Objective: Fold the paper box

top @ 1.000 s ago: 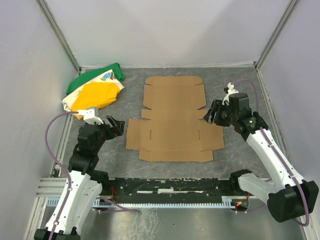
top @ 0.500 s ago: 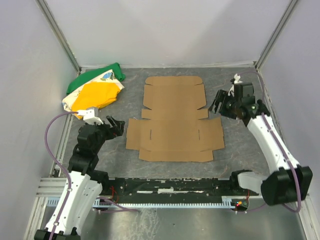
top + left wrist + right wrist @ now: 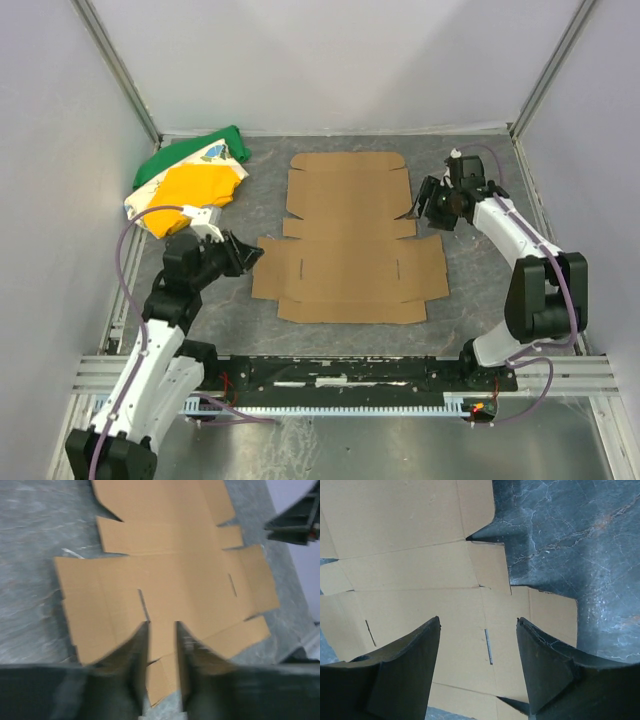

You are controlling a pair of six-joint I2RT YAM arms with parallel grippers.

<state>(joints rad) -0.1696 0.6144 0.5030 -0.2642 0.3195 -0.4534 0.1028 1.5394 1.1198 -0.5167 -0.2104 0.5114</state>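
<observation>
Cloth bundle (image 3: pixel 190 185) beside flat paper box (image 3: pixel 348 235)

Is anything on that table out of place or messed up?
Only the crumpled green, yellow and white cloth bundle in the far left corner stands out: it seems unrelated to the cardboard. The paper box lies flat, unfolded, and looks undamaged.

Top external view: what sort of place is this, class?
Probably a robotics lab test cell: plain white walls enclose a grey table, and the left arm and right arm are bolted to a base rail.
</observation>
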